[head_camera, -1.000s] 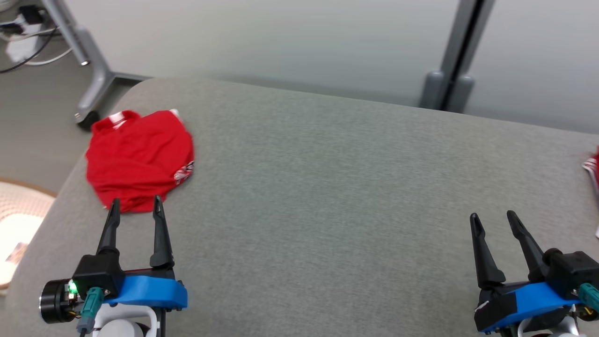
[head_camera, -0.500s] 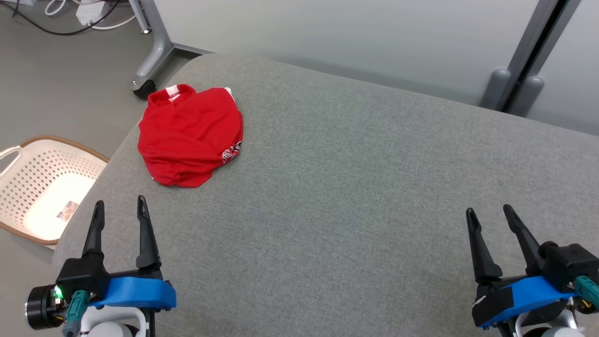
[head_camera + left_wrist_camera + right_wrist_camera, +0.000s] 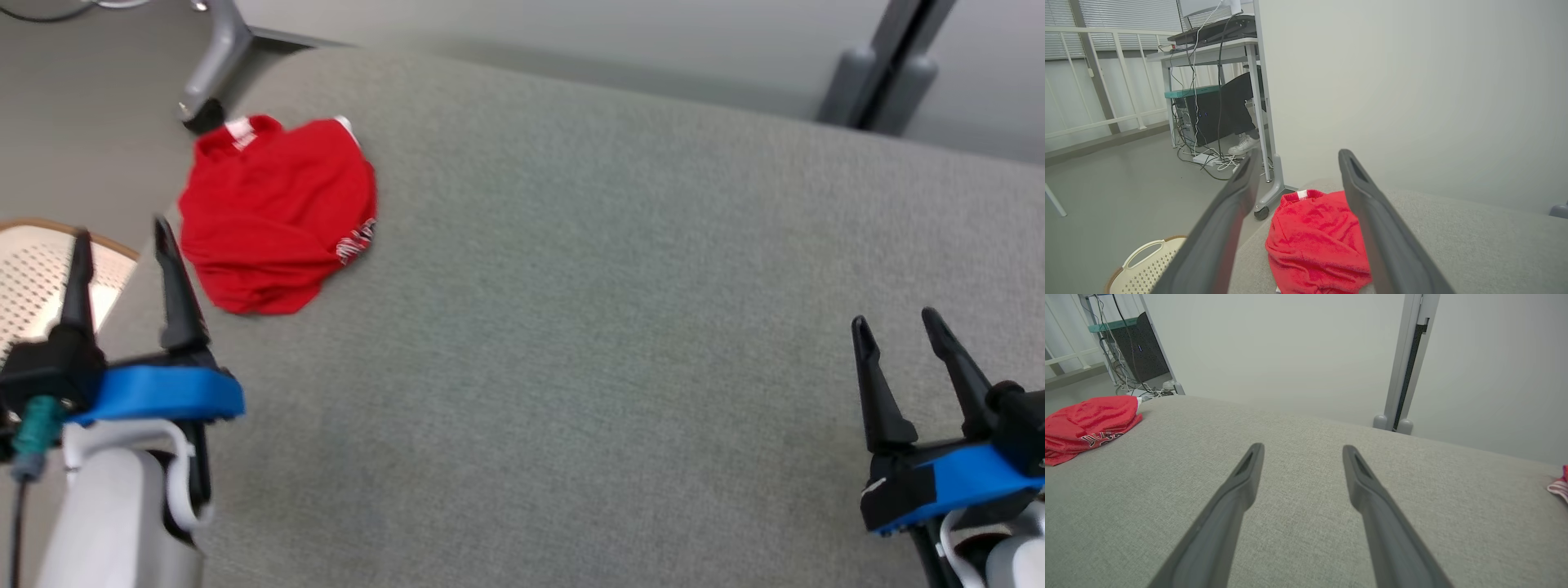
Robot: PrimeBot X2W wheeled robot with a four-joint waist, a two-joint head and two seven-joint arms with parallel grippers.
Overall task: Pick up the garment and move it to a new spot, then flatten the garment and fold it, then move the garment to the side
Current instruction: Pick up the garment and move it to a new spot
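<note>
A wide grey padded surface stretches across the head view, with a pale wall behind it. It is bare through the middle, which probably leaves working room for spreading and folding.

The garment is red with a white neck label and white lettering at one edge. It lies at about ten o'clock on the surface, close to the left edge and near the far corner. It is a rounded, rumpled bundle, not spread flat. Being so far over, it looks either set aside or waiting to be fetched; I cannot tell which.

A pale perforated basket stands on the floor at nine o'clock, just beyond the surface's left edge, likely for holding clothes.

The left gripper hangs at eight o'clock, fingers spread and holding nothing. Its tips point at the garment from just beside the bundle's near edge, apart from it. In the left wrist view the red cloth sits framed between the two fingers, which suggests an approach line.

The right gripper waits at four o'clock, also spread and empty, well apart from the garment.

A scrap of red-and-white cloth peeks in at three o'clock in the right wrist view.
</note>
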